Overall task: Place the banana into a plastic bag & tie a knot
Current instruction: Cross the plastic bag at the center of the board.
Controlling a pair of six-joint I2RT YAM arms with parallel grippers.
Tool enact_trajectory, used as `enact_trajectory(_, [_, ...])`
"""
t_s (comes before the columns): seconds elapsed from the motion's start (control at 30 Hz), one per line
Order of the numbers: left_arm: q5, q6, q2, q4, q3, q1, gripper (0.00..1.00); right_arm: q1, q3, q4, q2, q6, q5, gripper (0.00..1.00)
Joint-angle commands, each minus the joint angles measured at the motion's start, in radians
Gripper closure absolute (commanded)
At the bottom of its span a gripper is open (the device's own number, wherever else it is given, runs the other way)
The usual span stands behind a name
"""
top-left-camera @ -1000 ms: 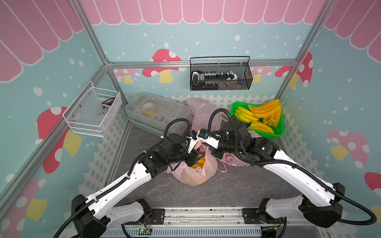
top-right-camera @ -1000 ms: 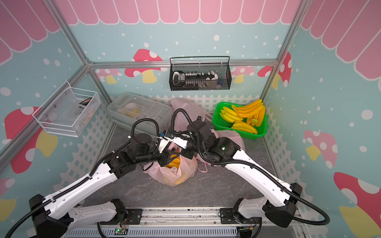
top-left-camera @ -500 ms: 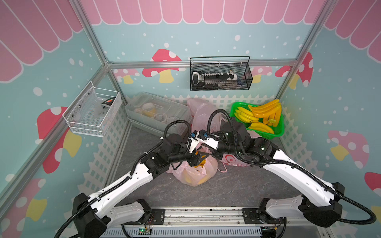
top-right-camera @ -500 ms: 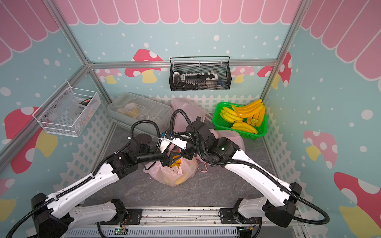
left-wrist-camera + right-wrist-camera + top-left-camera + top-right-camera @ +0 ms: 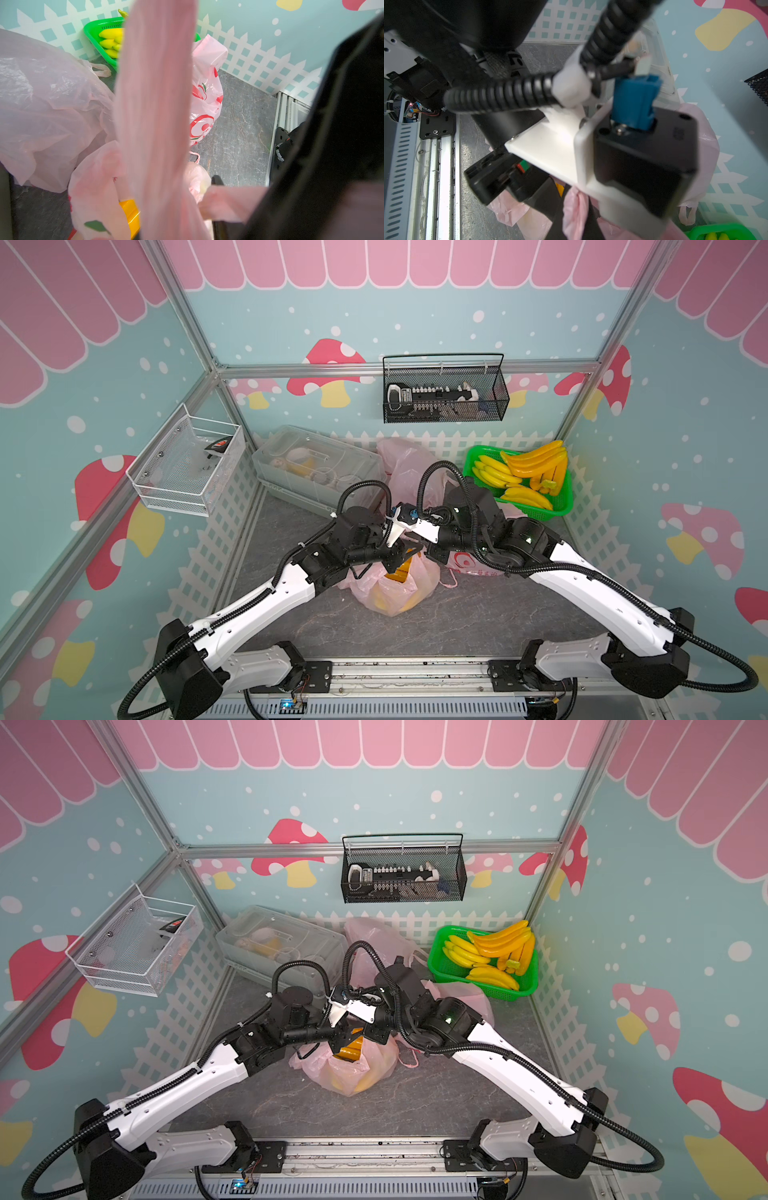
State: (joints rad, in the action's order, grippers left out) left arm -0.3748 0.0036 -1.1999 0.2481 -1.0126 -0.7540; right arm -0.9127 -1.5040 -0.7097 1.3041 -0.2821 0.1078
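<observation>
While the grey tabletop [image 5: 478,614] fills the lower middle of both top views, we see two white and black arms reach in from the bottom corners and meet at the centre of the frame. Under them, at frame centre, a pink plastic bag [image 5: 395,597] sits bulging on the table. At the upper right a green basket [image 5: 561,508] holds more yellow bananas, well apart from the bag.

Inside the bag the banana [image 5: 395,572] shows yellow at the open mouth, so we judge the placing done and the knot-tying in hand.

The right gripper [image 5: 430,553] hangs just above the bag mouth. Low in the right wrist view its dark fingers [image 5: 552,209] are clenched on a bunched pink bag handle [image 5: 574,207]. The left gripper [image 5: 405,553] sits just beside it. A pink handle strip [image 5: 158,104] runs taut from top to bottom through the middle of the left wrist view, but we cannot tell whether the left jaws grasp it or stand apart.

No knot shows yet. We judge that the next move calls for the left gripper to secure a handle of its own. Both grippers would then cross the strips and draw a loop through without tearing the thin film.
</observation>
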Motion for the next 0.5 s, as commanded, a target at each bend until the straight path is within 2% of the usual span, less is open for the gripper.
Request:
enact_trajectory(0.0, [0.008,0.007,0.011,-0.04,-0.002,-0.003,0.81,-0.009,0.018,0.022,-0.002,0.0,0.027,0.96])
enact_trajectory(0.03, [0.013,0.005,0.018,-0.05,0.007,-0.002,0.84,-0.009,0.023,0.022,-0.007,0.005,0.024,0.93])
enact_trajectory(0.1, [0.022,0.0,0.027,-0.064,0.019,-0.002,0.88,-0.008,0.03,0.024,-0.023,0.02,0.003,0.8])
enact_trajectory(0.27, [0.017,-0.002,0.031,-0.069,0.031,-0.001,0.89,0.028,0.079,0.07,-0.136,0.082,0.026,0.51])
enact_trajectory(0.37, [0.011,0.001,0.03,-0.07,0.035,-0.001,0.89,0.064,0.093,0.08,-0.186,0.126,0.027,0.43])
enact_trajectory(0.47, [-0.013,0.007,0.031,-0.088,0.046,-0.001,0.9,0.108,0.108,0.08,-0.21,0.144,-0.013,0.42])
